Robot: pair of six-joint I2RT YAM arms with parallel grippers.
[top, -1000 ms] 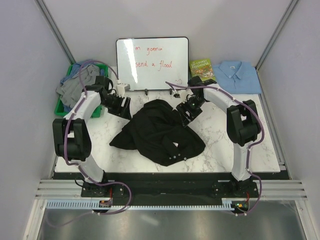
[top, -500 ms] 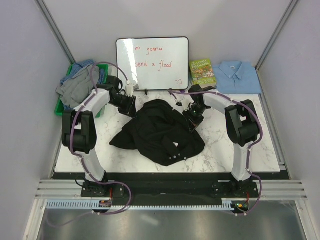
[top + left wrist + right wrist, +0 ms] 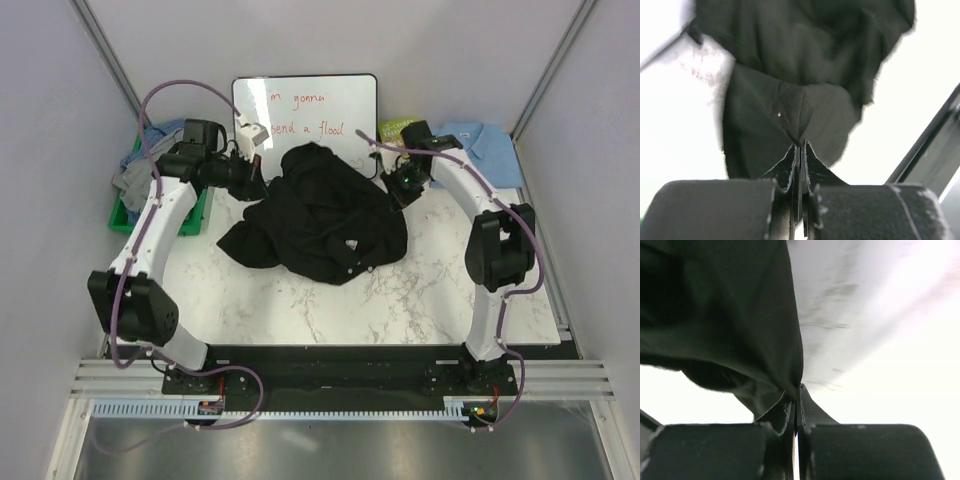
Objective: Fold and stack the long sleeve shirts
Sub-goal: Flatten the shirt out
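Left fingers [image 3: 788, 167] clamped on black shirt [image 3: 325, 215] at its 10 o'clock edge; right fingers [image 3: 811, 412] clamped at 2 o'clock; shirt lifted, hanging from both grippers above tabletop [image 3: 420, 290].

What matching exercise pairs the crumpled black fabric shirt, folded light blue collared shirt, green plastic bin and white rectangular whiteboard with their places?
Things: 1 black shirt; 2 light blue shirt; 3 green bin; 4 whiteboard.
Places: a far right, at the back; b far left, holding grey and blue clothes; c pinched by left claw and right claw; d upright, red writing.
Pairs: 1-c, 2-a, 3-b, 4-d.
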